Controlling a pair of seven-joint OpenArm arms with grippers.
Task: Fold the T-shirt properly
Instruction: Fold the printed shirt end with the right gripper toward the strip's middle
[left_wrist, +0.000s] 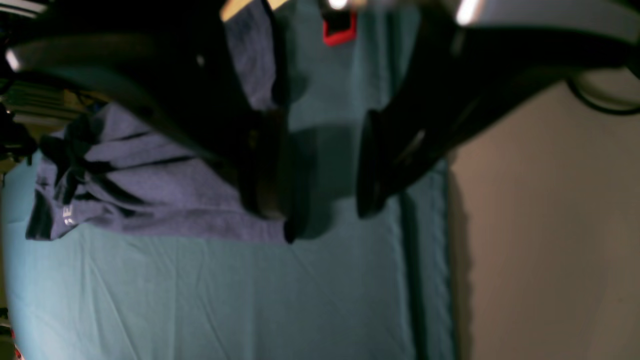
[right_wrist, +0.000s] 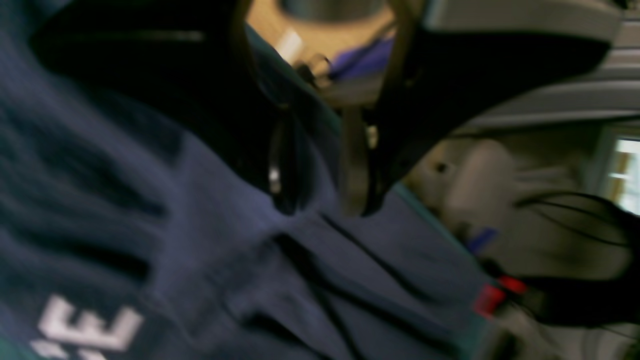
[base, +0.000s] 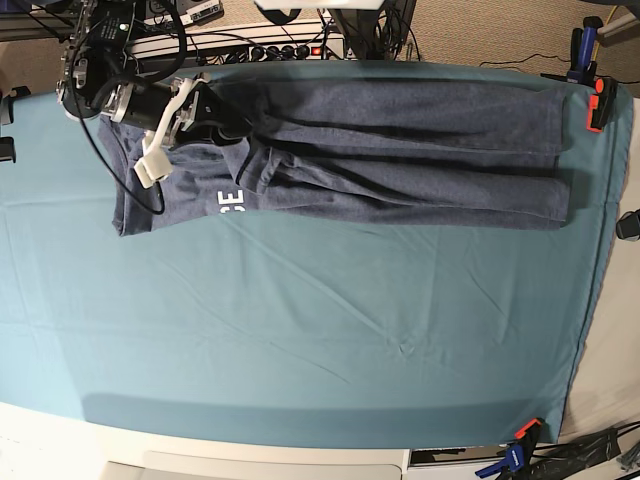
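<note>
We see one T-shirt (base: 400, 160), folded into a long band at the far edge of the teal cloth (base: 300, 330). Right gripper (right_wrist: 320, 200): jaws slightly parted above its left end, holding nothing. Left gripper (left_wrist: 322, 210): partly open, empty, beside its right end.

Overhead base, two close wrist views

Both arms, jaws parted.
My right gripper (right_wrist: 320, 200) sits high, a narrow gap between its fingers; my left gripper (left_wrist: 325, 200) hangs a little lower, jaws partly apart, nothing between them.
</note>
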